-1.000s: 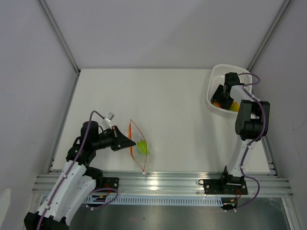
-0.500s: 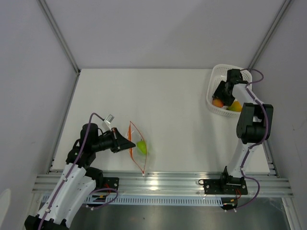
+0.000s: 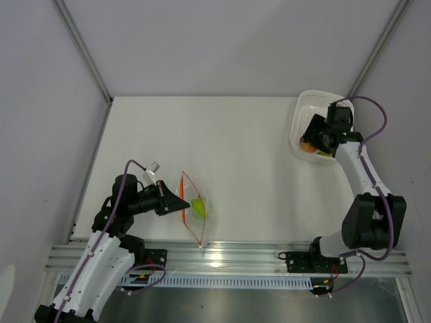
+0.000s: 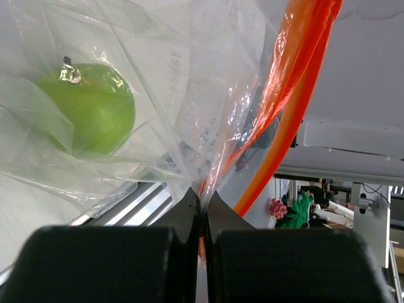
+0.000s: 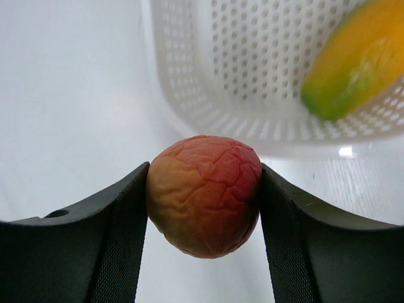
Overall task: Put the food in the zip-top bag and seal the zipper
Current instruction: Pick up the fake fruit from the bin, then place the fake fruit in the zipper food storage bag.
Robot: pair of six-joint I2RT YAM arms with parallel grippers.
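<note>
**Item 1. Left gripper** (image 3: 177,202): touching the bag's left edge. Clenched, jaws fully together, pinching the bag's film at the mouth, with a sliver of orange strip caught between the pads.

**Item 2. Zipper** (image 3: 183,195): thin red-orange strip along the bag's mouth. Its two halves are parted, one straight on the left, the other bowed out to the right. They meet at the far and near ends. Unsealed.

**Item 3. Bag** (image 4: 180,76): clear, crinkled plastic on the white counter (image 3: 242,155), close to the counter's near edge. Held up at the mouth by the left gripper.

**Item 4. Green ball** (image 3: 199,206): inside the bag, between the zipper's two halves, seen through the film. The left wrist view shows a small dark stem on top.

**Item 5. Right gripper** (image 3: 310,139): well to the right of the bag and farther back. Jaws stand wide, closed on the red fruit, one pad on each side of it.

**Item 6. Red fruit** (image 5: 203,196): wrinkled, red-orange shading to yellow. Grasped by the right gripper, well apart from the bag, at the basket's left wall.

**Item 7. Basket** (image 3: 311,101): white, perforated, far right and back of the bag, by the counter's right edge.

**Item 8. Yellow piece** (image 5: 353,60): yellow-orange with a green end, lying in the basket, well apart from the bag.
</note>
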